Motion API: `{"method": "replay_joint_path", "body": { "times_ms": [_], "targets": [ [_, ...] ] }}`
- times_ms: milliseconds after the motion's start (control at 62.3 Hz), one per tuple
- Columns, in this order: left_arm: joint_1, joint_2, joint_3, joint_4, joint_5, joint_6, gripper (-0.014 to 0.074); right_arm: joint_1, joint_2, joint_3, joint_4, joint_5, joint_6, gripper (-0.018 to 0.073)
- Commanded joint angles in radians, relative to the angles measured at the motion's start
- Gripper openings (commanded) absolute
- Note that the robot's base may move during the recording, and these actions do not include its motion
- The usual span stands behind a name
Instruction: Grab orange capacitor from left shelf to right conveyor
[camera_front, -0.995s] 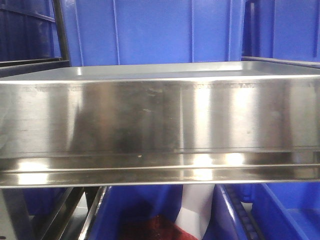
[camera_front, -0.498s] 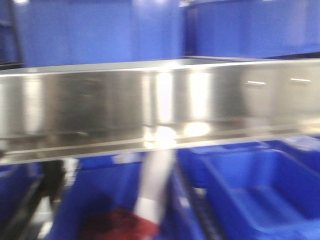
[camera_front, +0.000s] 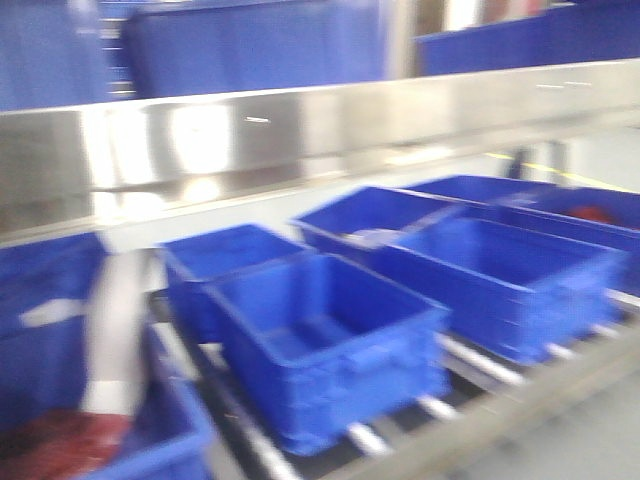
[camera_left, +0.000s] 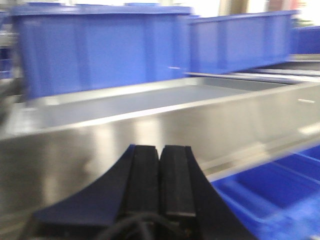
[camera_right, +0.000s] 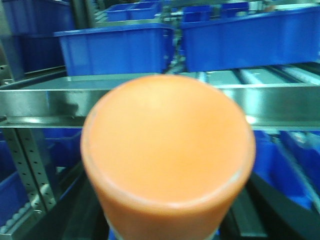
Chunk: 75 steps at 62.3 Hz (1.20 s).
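In the right wrist view the orange capacitor (camera_right: 167, 155) fills the middle, seen end-on and blurred. My right gripper (camera_right: 167, 225) is shut on it, with dark fingers (camera_right: 82, 220) showing on either side below it. The capacitor is held in the air in front of the left shelf (camera_right: 45, 102), apart from it. My left gripper (camera_left: 160, 147) is shut and empty, its black pads pressed together, just in front of the shelf's shiny front lip (camera_left: 150, 135). The shelf lip also crosses the top of the front view (camera_front: 300, 130). The right conveyor is out of view.
Several open blue bins (camera_front: 330, 350) stand on a roller rack below and right of the shelf. One at lower left holds dark red stuff (camera_front: 50, 445). Large blue crates (camera_left: 105, 47) stand behind the shelf. A perforated steel upright (camera_right: 30, 170) holds the shelf.
The front view has swung: the shelf lip has slid up and left in the picture and now slants. Blue bins on the roller rack have come into view at lower right.
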Motion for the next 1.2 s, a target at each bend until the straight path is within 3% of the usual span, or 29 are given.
{"method": "replay_joint_path", "body": {
  "times_ms": [0, 1188],
  "targets": [
    [-0.008, 0.01, -0.008, -0.005, -0.085, 0.0, -0.0105, -0.003, 0.013, -0.026, -0.025, -0.085, -0.006, 0.0057],
    [-0.008, 0.01, -0.008, -0.005, -0.085, 0.0, -0.0105, -0.004, 0.013, -0.026, -0.025, -0.085, -0.006, 0.0057]
  ]
}}
